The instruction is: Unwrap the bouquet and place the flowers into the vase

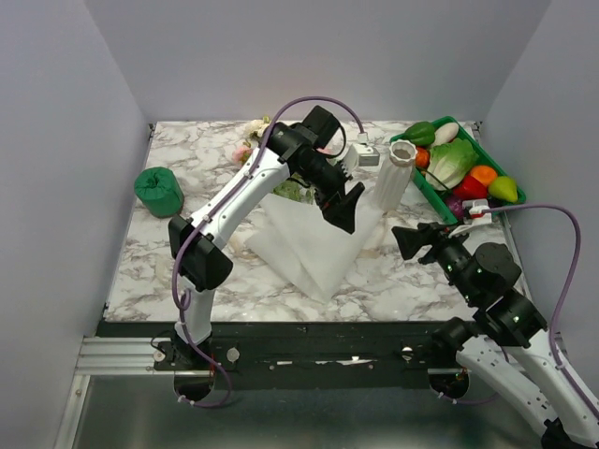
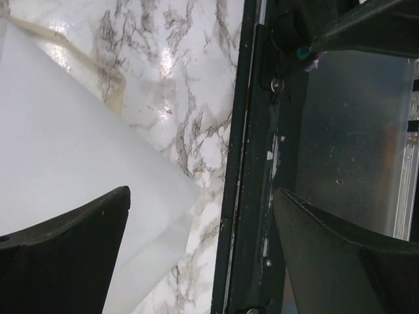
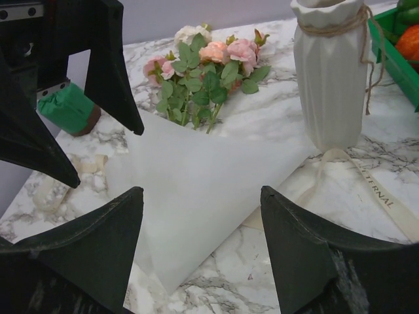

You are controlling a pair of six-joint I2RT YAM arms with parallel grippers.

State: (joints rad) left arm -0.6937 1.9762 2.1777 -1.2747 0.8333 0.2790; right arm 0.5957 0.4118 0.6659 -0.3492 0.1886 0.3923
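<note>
From above, the flowers (image 1: 249, 138) lie at ten o'clock from the left gripper (image 1: 346, 208), stems slanting toward it. It and the right gripper (image 1: 406, 243) stand open, empty; left is nearer.

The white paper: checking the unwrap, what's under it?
Heads and leaves of the flowers show past the far edge of the white paper; their lower stems are covered. A cream ribbon trails out beside the vase.

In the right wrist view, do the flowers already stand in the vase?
No, the flowers lie at the far edge of the white paper, apart from the upright vase.
</note>
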